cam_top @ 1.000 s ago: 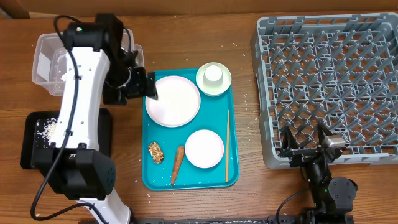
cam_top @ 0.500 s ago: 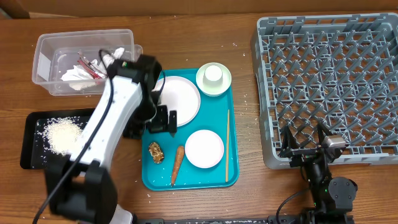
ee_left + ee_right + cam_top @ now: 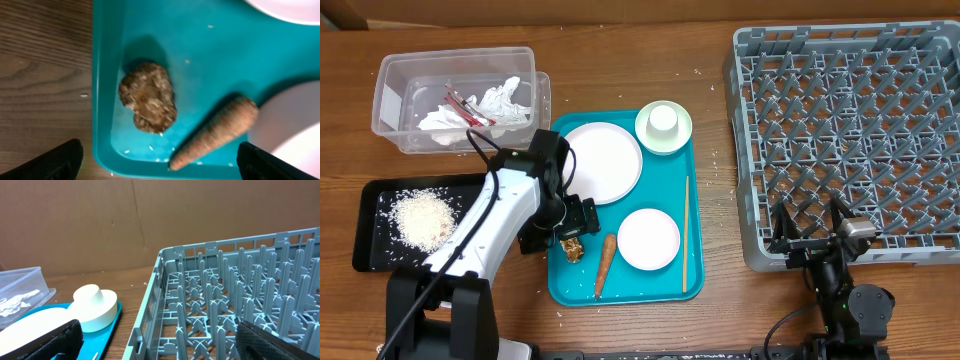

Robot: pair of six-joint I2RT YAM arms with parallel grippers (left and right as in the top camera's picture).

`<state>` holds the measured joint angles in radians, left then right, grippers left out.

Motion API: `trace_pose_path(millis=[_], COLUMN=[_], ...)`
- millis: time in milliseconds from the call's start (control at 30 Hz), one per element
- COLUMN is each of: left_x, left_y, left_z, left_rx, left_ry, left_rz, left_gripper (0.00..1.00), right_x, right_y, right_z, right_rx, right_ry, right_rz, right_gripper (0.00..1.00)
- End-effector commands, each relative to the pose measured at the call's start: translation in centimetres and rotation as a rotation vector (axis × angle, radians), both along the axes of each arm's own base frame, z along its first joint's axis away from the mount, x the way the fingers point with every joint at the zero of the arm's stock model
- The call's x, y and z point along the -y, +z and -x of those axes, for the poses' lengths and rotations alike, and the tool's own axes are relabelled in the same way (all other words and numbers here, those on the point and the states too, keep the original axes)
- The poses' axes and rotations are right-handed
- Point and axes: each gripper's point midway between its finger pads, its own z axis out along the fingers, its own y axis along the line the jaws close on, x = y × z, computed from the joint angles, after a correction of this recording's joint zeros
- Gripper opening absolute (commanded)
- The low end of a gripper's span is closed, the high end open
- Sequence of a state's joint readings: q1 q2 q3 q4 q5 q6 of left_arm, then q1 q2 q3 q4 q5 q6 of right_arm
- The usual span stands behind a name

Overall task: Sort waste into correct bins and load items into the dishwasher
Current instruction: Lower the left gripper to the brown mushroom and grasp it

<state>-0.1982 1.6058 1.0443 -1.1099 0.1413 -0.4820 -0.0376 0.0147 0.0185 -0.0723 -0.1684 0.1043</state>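
The brown food lump (image 3: 570,246) and the orange carrot (image 3: 605,265) lie at the front left of the teal tray (image 3: 665,285). My left gripper (image 3: 572,228) is open and empty, just above the lump. In the left wrist view the lump (image 3: 147,97) and the carrot (image 3: 215,134) lie between the open fingers (image 3: 160,167). The clear tub (image 3: 390,70) holds the napkin (image 3: 505,98) and the red wrapper (image 3: 460,100). The black tray (image 3: 370,255) holds rice (image 3: 420,218). My right gripper (image 3: 810,238) is open and empty at the front edge of the grey rack (image 3: 850,130).
The teal tray also bears a large plate (image 3: 605,160), a small plate (image 3: 648,238), a green saucer (image 3: 682,138) with a white cup (image 3: 663,119) on it, and a chopstick (image 3: 686,232). The right wrist view shows the rack (image 3: 225,295) and the cup (image 3: 95,307).
My left arm has swung from the left edge of the large plate down to the front left of the teal tray, over the brown lump. The right arm has not moved.
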Motion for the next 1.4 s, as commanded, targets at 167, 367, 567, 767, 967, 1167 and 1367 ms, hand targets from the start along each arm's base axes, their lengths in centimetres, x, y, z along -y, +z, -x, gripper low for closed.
trace_pose_path(millis=[167, 367, 567, 767, 967, 1167, 1367], left_x=[-0.7, -0.8, -0.5, -0.6, -0.4, -0.3, -0.2], left_y=[-1.9, -3.3, -3.4, -4.0, -5.9, -6.3, -6.1], left_z=[0.0, 0.4, -0.7, -0.5, 0.4, 0.5, 0.0], left_rx=[0.025, 0.029, 0.075, 0.055, -0.036, -0.051, -0.038], left_ry=[0.086, 0.152, 0.153, 0.151, 0.167, 0.177, 0.173], left_rz=[-0.041, -0.044, -0.031, -0.041, -0.043, -0.042, -0.038], left_gripper=[0.88, 0.83, 0.77, 0.75, 0.72, 0.71, 0.66], right_x=[-0.1, -0.1, -0.1, -0.1, -0.1, -0.1, -0.1], right_y=[-0.2, -0.2, -0.1, -0.2, -0.2, -0.2, -0.2], right_z=[0.0, 0.0, 0.0, 0.0, 0.0, 0.0, 0.0], right_rx=[0.005, 0.005, 0.005, 0.005, 0.005, 0.005, 0.005], right_ry=[0.003, 0.003, 0.003, 0.003, 0.003, 0.003, 0.003], right_rz=[0.001, 0.001, 0.001, 0.001, 0.001, 0.001, 0.001], right_gripper=[1.00, 1.00, 1.00, 1.00, 1.00, 1.00, 1.00])
